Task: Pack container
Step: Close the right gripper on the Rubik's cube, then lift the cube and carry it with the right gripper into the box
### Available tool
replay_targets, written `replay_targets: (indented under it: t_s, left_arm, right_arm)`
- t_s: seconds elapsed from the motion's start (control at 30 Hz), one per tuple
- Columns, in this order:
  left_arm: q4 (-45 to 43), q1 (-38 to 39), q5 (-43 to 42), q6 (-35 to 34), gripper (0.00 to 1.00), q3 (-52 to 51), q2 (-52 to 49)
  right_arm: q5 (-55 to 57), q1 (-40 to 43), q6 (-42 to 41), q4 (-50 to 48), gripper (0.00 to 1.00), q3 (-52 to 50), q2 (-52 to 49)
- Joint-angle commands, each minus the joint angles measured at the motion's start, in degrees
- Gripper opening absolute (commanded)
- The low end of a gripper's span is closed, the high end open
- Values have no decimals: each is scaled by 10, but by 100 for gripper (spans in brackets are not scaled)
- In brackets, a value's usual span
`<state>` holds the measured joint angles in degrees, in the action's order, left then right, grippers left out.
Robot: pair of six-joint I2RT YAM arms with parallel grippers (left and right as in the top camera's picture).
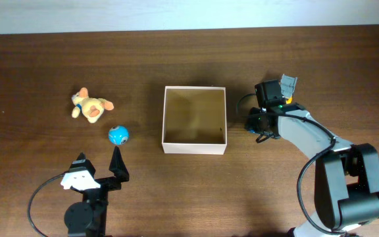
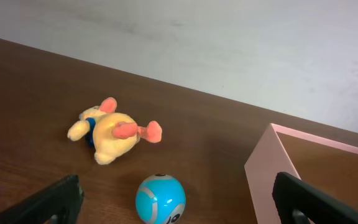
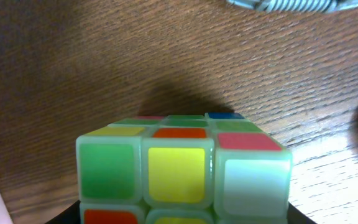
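The container [image 1: 194, 147], a square white-walled box with a tan inside, stands open and holds nothing in the middle of the table; its near wall [image 2: 268, 169] shows in the left wrist view. My right gripper [image 1: 262, 125] is low just right of it, its jaws closed against the sides of a multicoloured puzzle cube [image 3: 182, 167], which the arm hides from overhead. My left gripper [image 1: 100, 166] is open near the front edge, with a blue ball [image 1: 118, 135] just ahead of it [image 2: 160, 198]. A yellow plush toy [image 1: 91, 106] lies further back [image 2: 113, 130].
The right arm's base [image 1: 347, 191] fills the front right corner. A grey ribbed object lies on the wood beyond the cube. A pale wall [image 2: 229, 43] borders the far table edge.
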<state>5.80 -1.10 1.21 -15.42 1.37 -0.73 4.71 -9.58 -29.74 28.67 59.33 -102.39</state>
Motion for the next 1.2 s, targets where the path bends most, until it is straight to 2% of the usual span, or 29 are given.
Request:
replay_targets:
  t_s: [0.0,0.63,1.17]
  left_arm:
    - [-2,-3,-8,9,99,-3,4]
    - [-2,-3,-8,9,99,-3,4]
    - [-2,-3,-8,9,99,-3,4]
  right_arm:
    - [16,-2,25,0,57,-3,-3]
    - [11,-2,143,7,54,12,3]
    - [-2,-10,170,103,54,132,32]
